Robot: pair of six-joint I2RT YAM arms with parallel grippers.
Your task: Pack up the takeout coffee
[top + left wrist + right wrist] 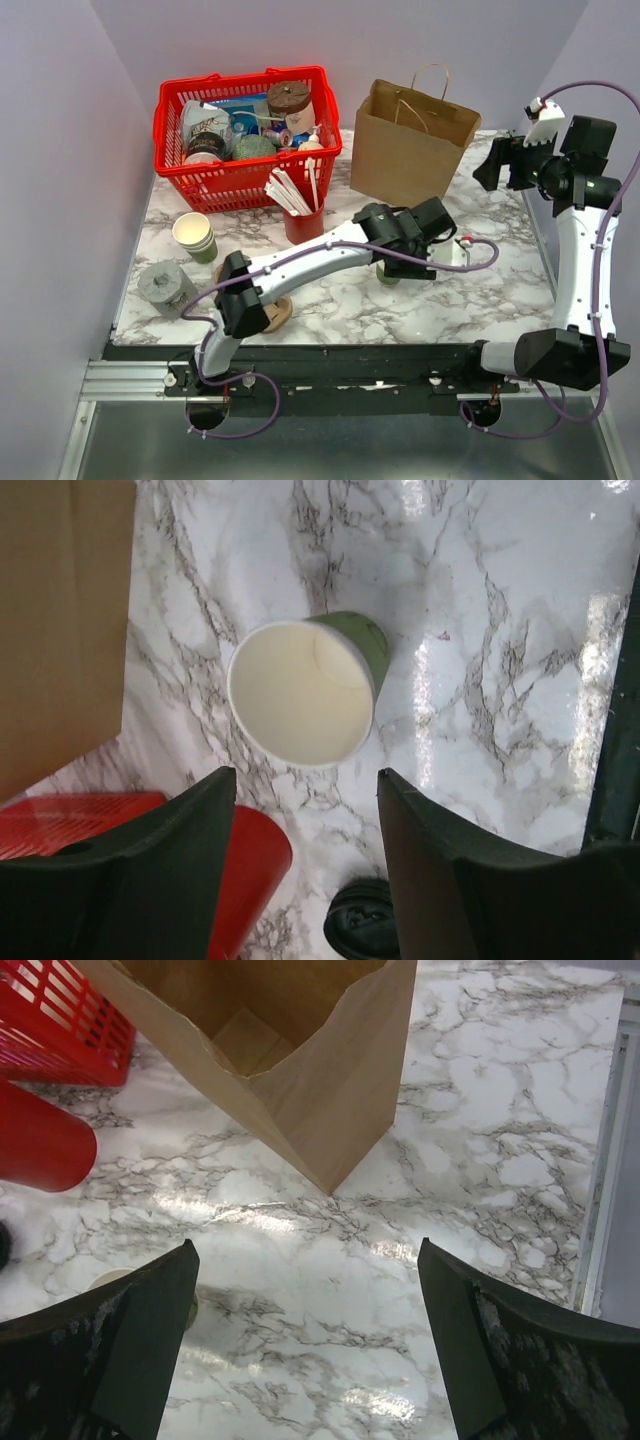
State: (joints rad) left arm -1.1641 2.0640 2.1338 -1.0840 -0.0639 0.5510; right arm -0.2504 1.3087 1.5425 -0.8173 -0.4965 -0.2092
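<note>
Left gripper (305, 777): spread above your cup, gripping nothing.
Coffee cup (300, 690): upright, lidless, mid-table, just near of the paper bag (330, 1110); likely set for lidding.
Right gripper (305, 1250): spread, empty, hovers near the bag's right corner.

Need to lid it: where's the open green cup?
In the left wrist view, the cup stands lidless on the table, just beyond the open left tool and right of the bag.

Glossy marble-look tabletop (500, 630), matt brown paper bag (330, 1110), smooth paper cup (300, 690), seemingly plastic red basket (240, 180)
</note>
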